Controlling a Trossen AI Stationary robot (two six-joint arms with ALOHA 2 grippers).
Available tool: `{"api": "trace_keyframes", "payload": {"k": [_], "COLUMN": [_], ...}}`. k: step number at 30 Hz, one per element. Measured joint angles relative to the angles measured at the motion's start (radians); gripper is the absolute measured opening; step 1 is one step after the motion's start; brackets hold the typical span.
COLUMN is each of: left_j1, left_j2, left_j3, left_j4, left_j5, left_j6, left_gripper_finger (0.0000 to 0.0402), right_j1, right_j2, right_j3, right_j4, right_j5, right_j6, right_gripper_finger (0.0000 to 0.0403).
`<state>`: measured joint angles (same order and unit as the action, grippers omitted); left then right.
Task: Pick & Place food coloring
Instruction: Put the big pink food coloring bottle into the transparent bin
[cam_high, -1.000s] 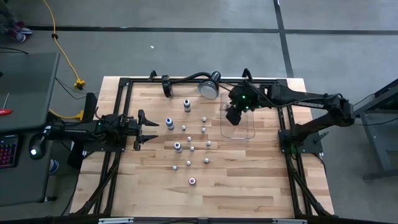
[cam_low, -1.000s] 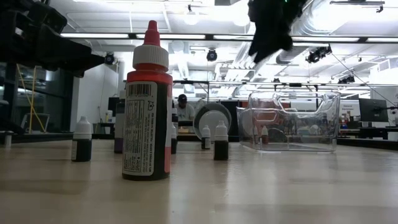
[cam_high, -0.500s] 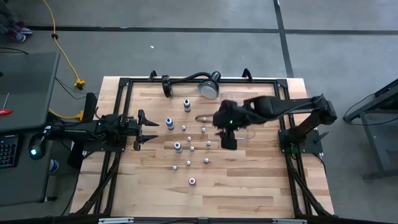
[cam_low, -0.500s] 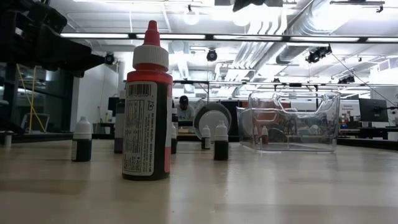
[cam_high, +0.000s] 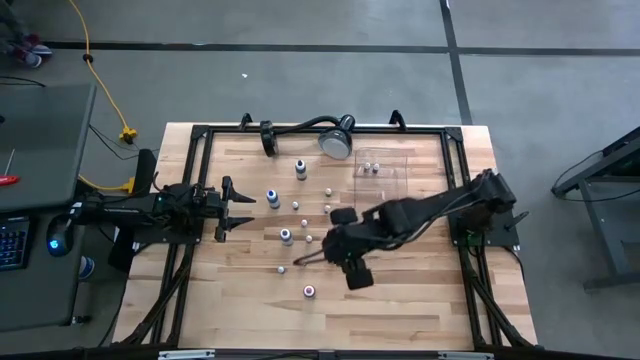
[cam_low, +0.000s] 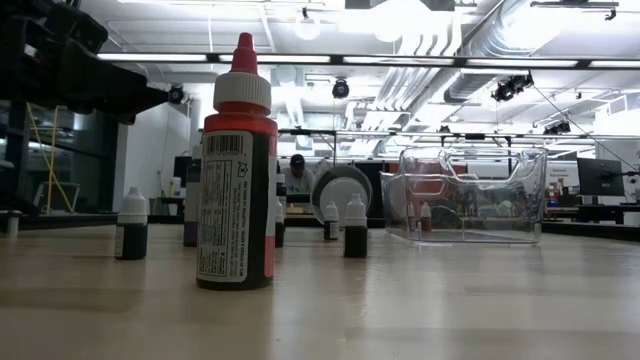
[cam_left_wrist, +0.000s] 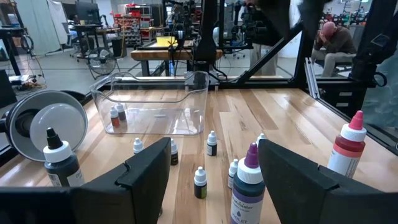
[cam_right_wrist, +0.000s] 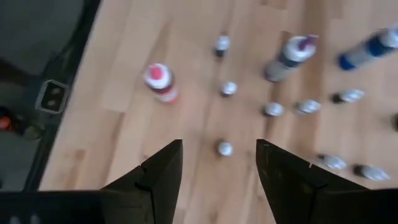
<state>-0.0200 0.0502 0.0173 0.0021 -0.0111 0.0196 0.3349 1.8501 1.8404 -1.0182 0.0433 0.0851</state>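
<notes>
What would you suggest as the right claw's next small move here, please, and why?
Probably move the right claw on toward the front, over the red-capped bottle, before lowering it. The claw is empty and above the loose bottles, and the clear tray holds only two so far. The left claw waits open at the table's left side.

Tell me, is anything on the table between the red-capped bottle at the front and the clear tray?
Yes. In the high view the right gripper and its arm cross over the stretch between the red-capped bottle and clear tray.
</notes>
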Motion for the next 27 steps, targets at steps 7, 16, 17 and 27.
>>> {"api": "trace_keyframes", "payload": {"k": [7, 16, 17, 27], "left_j1": [0.000, 0.000, 0.000, 0.000], "left_j2": [0.000, 0.000, 0.000, 0.000], "left_j3": [0.000, 0.000, 0.000, 0.000], "left_j4": [0.000, 0.000, 0.000, 0.000], "left_j5": [0.000, 0.000, 0.000, 0.000], "left_j6": [0.000, 0.000, 0.000, 0.000], "left_gripper_finger": [0.0239, 0.0239, 0.0239, 0.0239], "right_j1": [0.037, 0.045, 0.045, 0.030], "right_j2": [0.090, 0.185, 0.197, 0.365], "right_j3": [0.000, 0.001, 0.011, 0.299], "right_j4": [0.057, 0.135, 0.133, -0.017], "right_j5": [-0.077, -0.118, -0.121, -0.120], "right_j6": [-0.091, -0.185, -0.190, -0.235], "right_gripper_finger": [0.0193, 0.0193, 0.0193, 0.0193]}}
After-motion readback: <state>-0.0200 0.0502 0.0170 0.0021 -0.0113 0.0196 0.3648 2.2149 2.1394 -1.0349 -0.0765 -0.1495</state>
